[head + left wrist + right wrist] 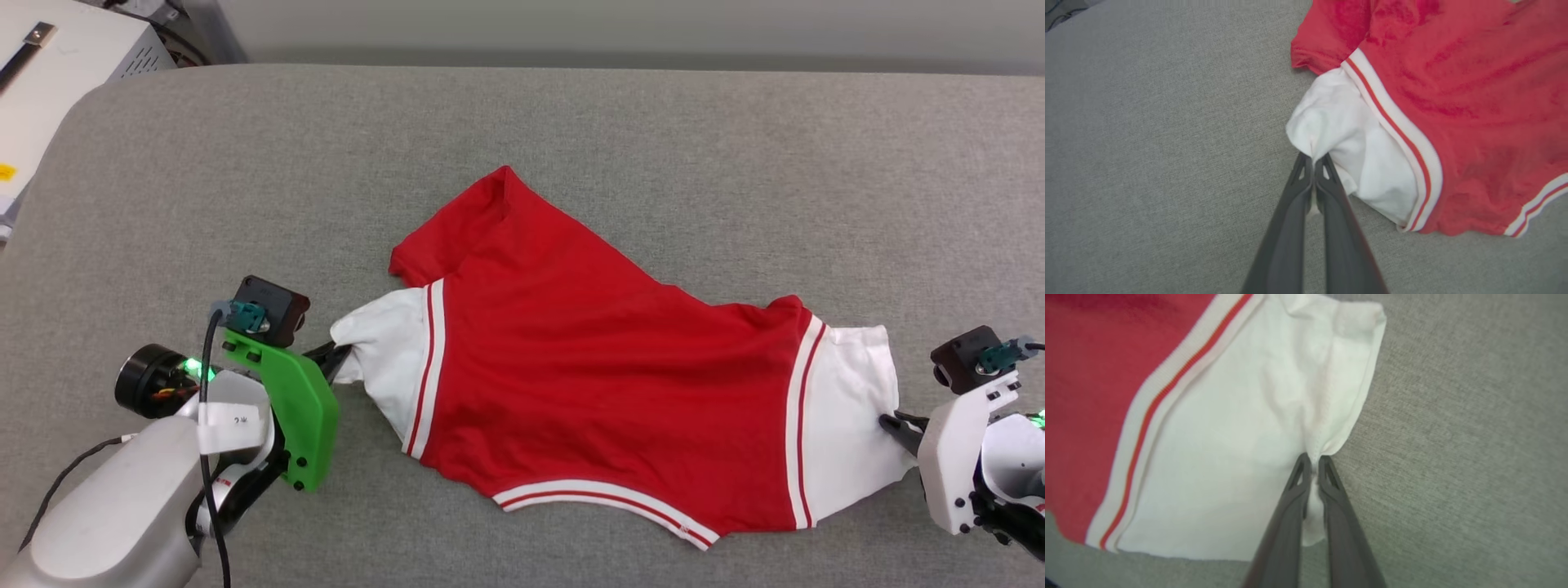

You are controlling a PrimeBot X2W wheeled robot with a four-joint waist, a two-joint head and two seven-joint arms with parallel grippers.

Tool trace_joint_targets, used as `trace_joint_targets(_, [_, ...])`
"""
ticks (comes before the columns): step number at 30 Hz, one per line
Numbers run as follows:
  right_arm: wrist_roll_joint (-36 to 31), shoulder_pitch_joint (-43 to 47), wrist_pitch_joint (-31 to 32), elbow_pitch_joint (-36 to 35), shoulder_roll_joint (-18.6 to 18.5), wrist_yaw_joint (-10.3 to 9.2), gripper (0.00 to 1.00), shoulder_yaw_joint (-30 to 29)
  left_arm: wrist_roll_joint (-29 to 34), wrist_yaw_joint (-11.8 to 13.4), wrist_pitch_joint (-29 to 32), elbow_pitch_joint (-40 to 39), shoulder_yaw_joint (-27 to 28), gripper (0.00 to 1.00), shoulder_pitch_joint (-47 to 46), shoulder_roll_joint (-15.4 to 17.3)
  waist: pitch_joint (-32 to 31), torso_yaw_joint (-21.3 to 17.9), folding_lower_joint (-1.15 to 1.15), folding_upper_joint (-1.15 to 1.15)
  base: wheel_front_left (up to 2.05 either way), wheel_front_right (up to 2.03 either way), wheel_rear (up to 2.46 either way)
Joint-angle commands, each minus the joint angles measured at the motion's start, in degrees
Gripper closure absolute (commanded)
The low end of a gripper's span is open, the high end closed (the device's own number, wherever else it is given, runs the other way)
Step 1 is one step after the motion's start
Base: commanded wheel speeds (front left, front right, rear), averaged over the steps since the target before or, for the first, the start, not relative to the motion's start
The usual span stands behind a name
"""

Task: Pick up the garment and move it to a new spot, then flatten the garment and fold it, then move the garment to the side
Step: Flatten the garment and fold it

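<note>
The garment [588, 359], a red jersey T-shirt with white sleeves and striped trim, lies spread across the grey cushion with its plain side up; no letters or number show. My left gripper [341, 353] is shut on the edge of the left white sleeve [1339, 134], pinched between the dark fingers [1306, 179]. My right gripper [890, 425] is shut on the hem of the right white sleeve [1257, 428], with a bit of white cloth bunched between its fingers [1298, 477]. The garment's [1474, 102] red body stretches between the two arms.
The grey upholstered surface [735, 147] runs wide behind and around the shirt. A white box-like unit [57, 57] stands off the far left corner. A pale wall base [571, 33] runs along the back edge.
</note>
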Motion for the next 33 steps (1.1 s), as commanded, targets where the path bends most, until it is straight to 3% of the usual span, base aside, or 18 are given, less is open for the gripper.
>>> trace_joint_targets(1, [1.1, 0.0, -1.2, 0.1, 0.9, -0.03, 1.0, 0.9, 0.4, 0.5, -0.9, -0.5, 0.5, 1.0, 0.7, 0.3, -2.6, -1.0, 0.0, 0.0, 0.0, 0.0, 0.0])
trace_joint_targets(10, [5.1, -0.7, -9.0, -7.6, -3.6, -0.03, 1.0, -5.9, 0.3, 2.9, -4.2, -9.2, 5.1, 1.0, -1.1, 3.1, -8.8, -1.7, 0.0, 0.0, 0.0, 0.0, 0.0])
trace_joint_targets(21, [5.1, -3.6, -9.7, -20.0, -5.7, -0.03, 1.0, -20.4, 0.5, 3.3, -3.6, -17.9, 9.2, 1.0, -11.0, 2.6, -11.1, -1.5, 0.0, 0.0, 0.0, 0.0, 0.0])
trace_joint_targets(26, [2.8, -8.7, -8.4, -23.3, -4.5, -0.03, 1.0, -25.7, 1.0, 1.8, -2.5, -16.3, 9.3, 1.0, -17.8, 0.3, -9.5, -1.8, 0.0, 0.0, 0.0, 0.0, 0.0])
trace_joint_targets(33, [-3.9, -24.0, -4.8, -21.2, -0.4, -0.03, 1.0, -28.8, 2.2, -0.7, -2.7, -7.9, 9.6, 1.0, -33.6, -7.1, -1.9, -2.3, 0.0, 0.0, 0.0, 0.0, 0.0])
